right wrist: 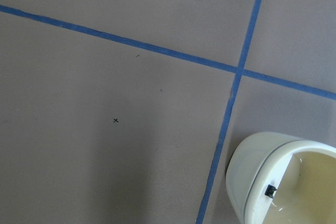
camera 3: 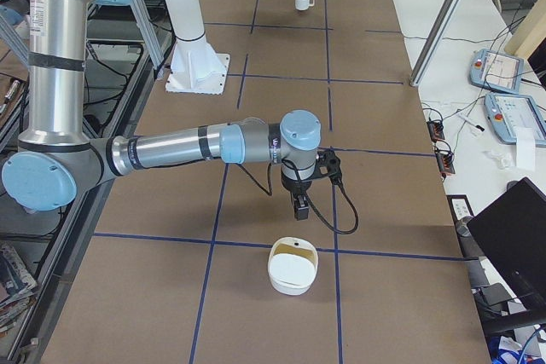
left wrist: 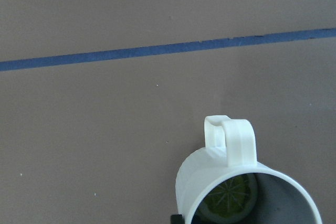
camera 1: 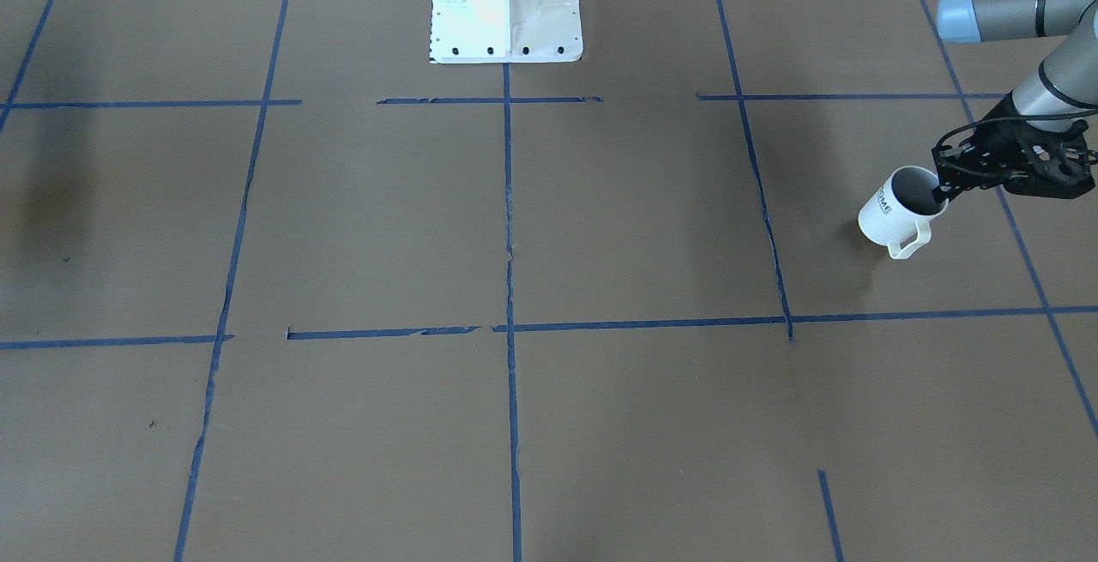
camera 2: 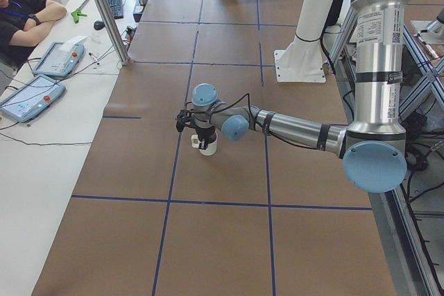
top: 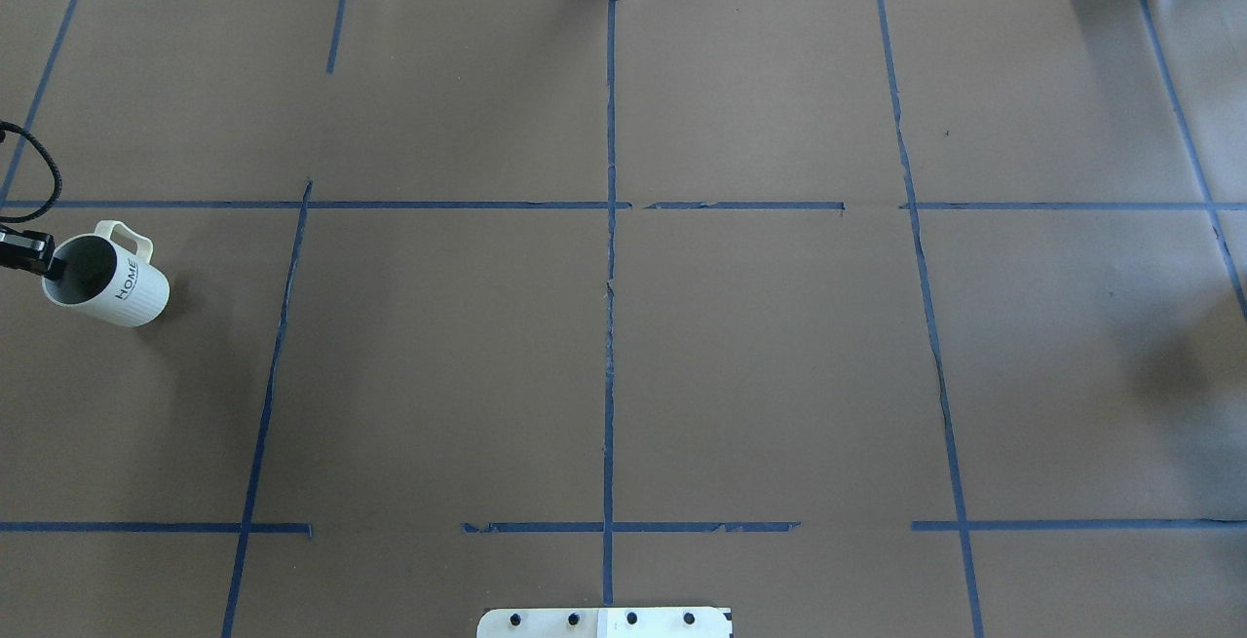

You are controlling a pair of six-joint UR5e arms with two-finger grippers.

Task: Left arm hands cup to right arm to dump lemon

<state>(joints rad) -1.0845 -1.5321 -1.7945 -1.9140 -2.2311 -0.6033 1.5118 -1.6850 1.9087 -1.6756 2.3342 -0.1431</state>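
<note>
The cup (left wrist: 191, 187), lemon (left wrist: 231, 195) inside, is pinched at its rim by the left gripper (camera 1: 944, 195), at nine o'clock in the overhead view. Handover and dump are not yet done. Whether the right gripper (camera 3: 301, 209) is open, I cannot tell.

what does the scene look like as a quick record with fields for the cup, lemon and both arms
cup: upright, far out on the robot's left side
lemon: yellow-green slice on the cup's bottom
left pincer: shut on the cup's rim, one finger inside
right pincer: points down beside the cream bowl, apart from it; open or shut unclear
handover: not yet begun
</note>
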